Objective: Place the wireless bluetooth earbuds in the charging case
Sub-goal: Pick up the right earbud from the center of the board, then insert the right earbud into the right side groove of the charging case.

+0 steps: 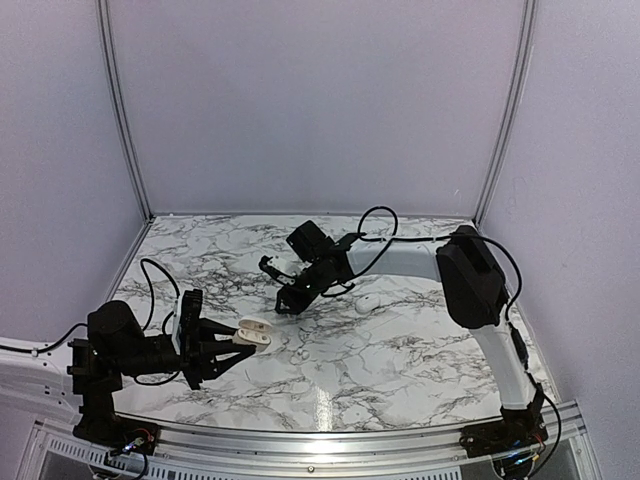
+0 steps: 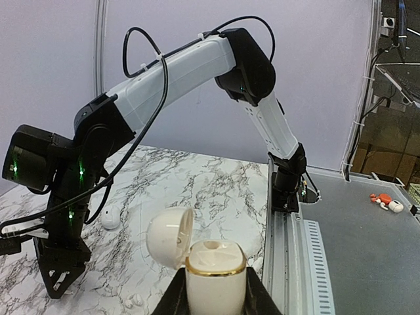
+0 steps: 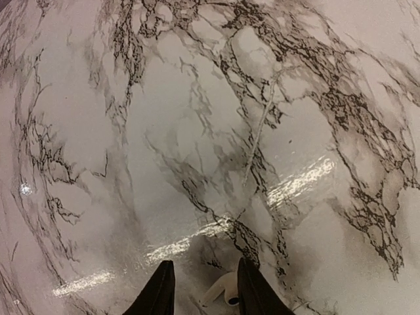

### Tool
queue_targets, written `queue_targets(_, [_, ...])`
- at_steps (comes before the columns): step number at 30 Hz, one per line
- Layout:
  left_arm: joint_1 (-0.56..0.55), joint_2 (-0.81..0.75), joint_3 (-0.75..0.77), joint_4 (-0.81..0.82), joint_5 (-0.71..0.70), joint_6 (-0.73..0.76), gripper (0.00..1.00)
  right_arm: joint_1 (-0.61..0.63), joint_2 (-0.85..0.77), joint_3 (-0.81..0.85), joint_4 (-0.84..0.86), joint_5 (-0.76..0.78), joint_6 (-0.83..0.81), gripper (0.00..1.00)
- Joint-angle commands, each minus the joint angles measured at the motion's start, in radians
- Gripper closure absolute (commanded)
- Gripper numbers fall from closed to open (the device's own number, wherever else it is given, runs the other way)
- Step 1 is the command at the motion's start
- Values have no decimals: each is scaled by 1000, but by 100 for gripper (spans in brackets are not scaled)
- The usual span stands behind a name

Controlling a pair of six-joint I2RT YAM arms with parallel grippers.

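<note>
Pick step: right gripper (image 3: pixel 205 292) is straddling earbud (image 3: pixel 222 291), jaws not yet clamped, well apart from charging case (image 2: pixel 213 269). Left gripper (image 2: pixel 215 302) is clamping that case. Next: squeeze, lift.

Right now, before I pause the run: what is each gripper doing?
Left gripper: shut on the open case.
Right gripper: open, straddling an earbud on the table, not yet gripped.

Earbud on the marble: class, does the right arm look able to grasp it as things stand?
Probably yes: the earbud lies on the marble tabletop between the fingers of the open right tool, with nothing visible blocking it.
</note>
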Motion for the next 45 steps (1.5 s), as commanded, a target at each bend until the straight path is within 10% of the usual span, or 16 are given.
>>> queue_targets(1, [6,1,1,2,-9,13,100,14,17,58,-49,76,-29,67])
queue_targets(45, [6,-4,18,-11,-17,13,100,50,-85,-97,-137,195,-80,83])
